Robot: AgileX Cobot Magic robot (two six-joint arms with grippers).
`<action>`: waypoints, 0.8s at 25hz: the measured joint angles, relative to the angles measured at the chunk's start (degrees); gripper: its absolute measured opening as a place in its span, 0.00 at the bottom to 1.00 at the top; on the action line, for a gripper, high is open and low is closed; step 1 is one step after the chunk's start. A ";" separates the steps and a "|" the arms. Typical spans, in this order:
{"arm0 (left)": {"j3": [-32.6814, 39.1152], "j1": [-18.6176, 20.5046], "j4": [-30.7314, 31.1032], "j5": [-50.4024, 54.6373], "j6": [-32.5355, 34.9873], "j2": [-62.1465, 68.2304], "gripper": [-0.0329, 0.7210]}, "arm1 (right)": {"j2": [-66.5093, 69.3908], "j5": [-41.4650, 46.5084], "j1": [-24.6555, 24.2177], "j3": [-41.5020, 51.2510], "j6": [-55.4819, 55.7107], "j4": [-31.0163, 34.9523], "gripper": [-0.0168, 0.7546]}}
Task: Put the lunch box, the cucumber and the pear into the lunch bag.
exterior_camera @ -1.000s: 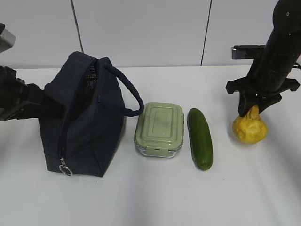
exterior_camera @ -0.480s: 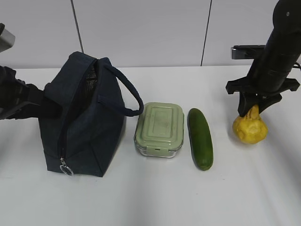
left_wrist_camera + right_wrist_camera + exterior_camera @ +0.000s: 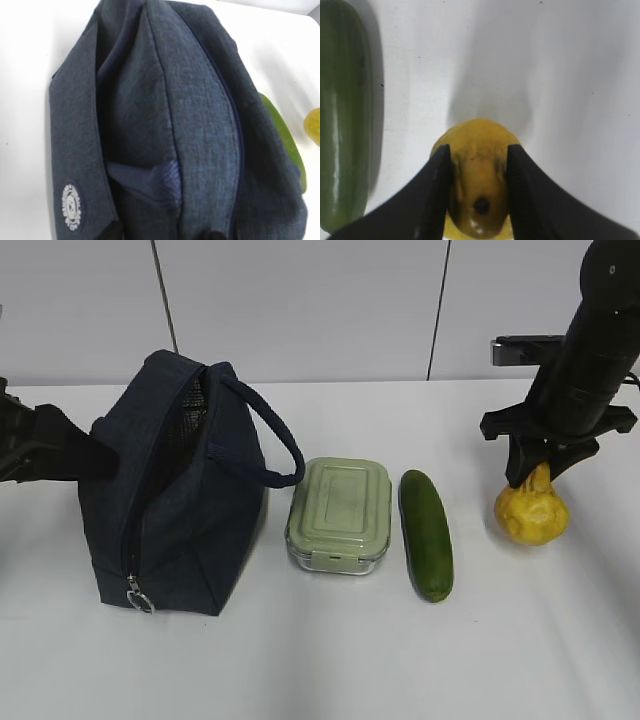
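Note:
The dark navy lunch bag point(image 3: 180, 510) stands on the left of the white table, its zipper gaping near the top and its loop handle point(image 3: 270, 435) arching right. My left gripper point(image 3: 98, 455) is at the bag's left end; in the left wrist view the bag point(image 3: 200, 125) fills the frame and the gripper point(image 3: 161, 235) shows only two dark tips standing apart, open. The lunch box point(image 3: 340, 512) with its sage-green lid and the cucumber point(image 3: 427, 535) lie side by side at centre. My right gripper point(image 3: 540, 478) points straight down, shut on the neck of the yellow pear point(image 3: 532, 515), which rests on the table.
The silver ring pull point(image 3: 138, 597) hangs at the bag's lower front corner. A grey panelled wall stands behind the table. In the right wrist view the cucumber point(image 3: 342, 125) lies left of the pear point(image 3: 480, 135), with bare white table around them.
My left gripper has drawn back to the left, away from the bag's end, and its jaws have widened. The right gripper and pear have not moved.

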 joint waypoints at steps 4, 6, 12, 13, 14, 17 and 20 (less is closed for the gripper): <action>0.00 0.10 -0.53 1.87 0.00 -0.20 0.45 | 0.00 -0.04 0.00 0.00 0.00 0.00 0.37; 0.00 0.10 -0.47 2.08 0.00 -0.20 0.44 | 0.00 -0.13 0.00 0.00 0.00 0.00 0.36; 0.00 0.10 -0.34 2.03 0.00 -0.20 0.35 | 0.00 -0.17 0.00 0.00 -0.14 0.09 0.36; 0.00 0.10 -0.34 2.03 0.00 -0.20 0.33 | 0.00 -0.27 0.00 0.00 -0.14 0.13 0.36; 0.00 0.10 -0.30 2.03 0.00 -0.20 0.31 | 0.00 -0.26 0.00 0.00 -0.14 0.24 0.36; 0.00 0.10 -0.30 2.08 0.00 -0.20 0.27 | 0.00 -0.26 0.00 0.00 -0.14 0.37 0.36; 0.00 0.10 -0.24 2.08 0.00 -0.20 0.19 | 0.00 -0.26 0.00 0.00 -0.14 0.37 0.36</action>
